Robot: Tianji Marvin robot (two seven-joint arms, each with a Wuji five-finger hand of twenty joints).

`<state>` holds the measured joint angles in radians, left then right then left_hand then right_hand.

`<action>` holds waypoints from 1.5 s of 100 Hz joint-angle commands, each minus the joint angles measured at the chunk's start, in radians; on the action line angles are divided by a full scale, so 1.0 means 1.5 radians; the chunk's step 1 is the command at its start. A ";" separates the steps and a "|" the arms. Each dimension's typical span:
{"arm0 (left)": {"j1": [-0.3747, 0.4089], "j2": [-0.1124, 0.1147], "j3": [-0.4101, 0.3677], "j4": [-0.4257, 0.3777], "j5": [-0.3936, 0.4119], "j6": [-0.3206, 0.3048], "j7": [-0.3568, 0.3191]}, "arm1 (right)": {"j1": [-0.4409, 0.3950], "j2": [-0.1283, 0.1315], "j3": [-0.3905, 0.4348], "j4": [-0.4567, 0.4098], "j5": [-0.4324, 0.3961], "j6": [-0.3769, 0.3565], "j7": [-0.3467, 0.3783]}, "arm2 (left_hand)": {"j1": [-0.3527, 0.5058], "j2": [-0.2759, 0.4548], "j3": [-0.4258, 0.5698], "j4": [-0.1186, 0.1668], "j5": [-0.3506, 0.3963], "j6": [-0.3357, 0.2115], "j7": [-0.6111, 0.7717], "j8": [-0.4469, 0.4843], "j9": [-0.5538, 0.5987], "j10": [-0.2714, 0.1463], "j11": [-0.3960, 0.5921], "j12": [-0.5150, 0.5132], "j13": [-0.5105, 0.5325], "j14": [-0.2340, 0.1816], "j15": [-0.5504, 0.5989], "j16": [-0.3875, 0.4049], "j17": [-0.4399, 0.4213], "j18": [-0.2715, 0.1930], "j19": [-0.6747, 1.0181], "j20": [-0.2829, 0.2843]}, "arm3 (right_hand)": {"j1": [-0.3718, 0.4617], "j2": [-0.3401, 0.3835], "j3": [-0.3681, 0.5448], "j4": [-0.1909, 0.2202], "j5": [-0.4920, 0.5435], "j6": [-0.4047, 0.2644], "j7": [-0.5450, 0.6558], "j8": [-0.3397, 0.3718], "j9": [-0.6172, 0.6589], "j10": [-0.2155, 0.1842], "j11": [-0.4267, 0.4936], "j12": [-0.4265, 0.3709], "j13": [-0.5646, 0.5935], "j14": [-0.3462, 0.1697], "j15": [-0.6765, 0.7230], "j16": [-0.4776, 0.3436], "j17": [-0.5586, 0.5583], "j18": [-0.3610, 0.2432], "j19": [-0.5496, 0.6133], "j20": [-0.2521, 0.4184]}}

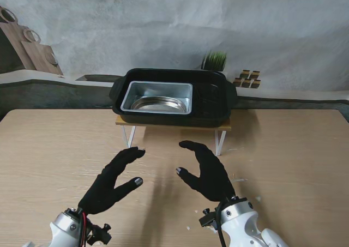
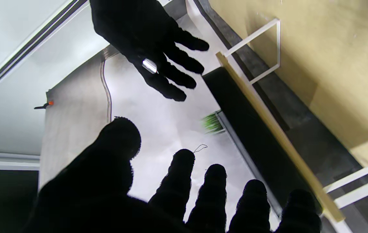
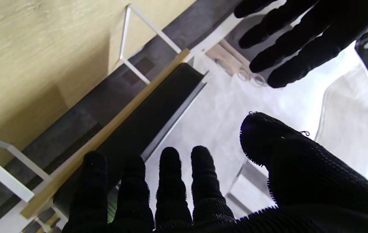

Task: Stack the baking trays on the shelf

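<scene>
While both gloved hands hover spread, silver tray [image 1: 157,97] nests in black tray [image 1: 210,102].

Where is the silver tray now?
In the stand view, the silver tray sits inside the black tray on the shelf, toward its left side.

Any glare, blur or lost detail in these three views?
Stand view: sharp and evenly lit, mild sheen in the silver tray. Left wrist view: left hand a featureless silhouette, plant smeared. Right wrist view: backdrop blown out, right hand knit still visible.
</scene>
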<state>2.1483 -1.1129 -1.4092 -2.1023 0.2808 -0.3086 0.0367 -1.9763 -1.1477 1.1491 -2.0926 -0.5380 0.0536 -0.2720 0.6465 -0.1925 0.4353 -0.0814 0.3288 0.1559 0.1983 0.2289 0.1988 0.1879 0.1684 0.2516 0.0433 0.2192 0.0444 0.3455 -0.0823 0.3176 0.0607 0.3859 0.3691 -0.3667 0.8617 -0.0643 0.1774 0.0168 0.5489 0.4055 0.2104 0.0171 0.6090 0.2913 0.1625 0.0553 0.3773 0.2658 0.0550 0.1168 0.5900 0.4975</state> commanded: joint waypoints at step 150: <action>-0.121 -0.025 0.132 0.169 -0.025 0.055 0.063 | 0.103 -0.012 -0.058 0.281 0.124 -0.223 0.028 | 0.037 0.035 -0.018 0.003 -0.078 -0.072 0.051 -0.021 -0.037 -0.075 -0.058 -0.002 -0.013 -0.057 -0.021 -0.061 0.007 -0.058 -0.022 -0.076 | -0.103 0.120 -0.110 0.038 -0.027 -0.165 -0.381 0.118 -0.017 -0.140 -0.330 -0.123 -0.049 -0.113 -0.245 -0.059 -0.079 -0.117 -0.226 0.039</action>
<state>1.9545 -1.1498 -1.2108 -1.8369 0.2422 -0.2201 0.1472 -1.8142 -1.1594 1.0676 -1.6662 -0.3451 -0.2717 -0.2355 0.6867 -0.1688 0.4110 -0.0814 0.2293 0.0833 0.2629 0.1991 0.1587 0.0992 0.0702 0.2441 0.0431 0.1567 0.0171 0.2362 -0.0684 0.2657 0.0335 0.2558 0.2399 -0.2203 0.7204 -0.0643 0.1295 -0.1828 -0.0030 0.6019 0.2106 -0.1463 0.1429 0.1185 0.1181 -0.0657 0.0270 0.1657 -0.0484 -0.0256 0.2809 0.5412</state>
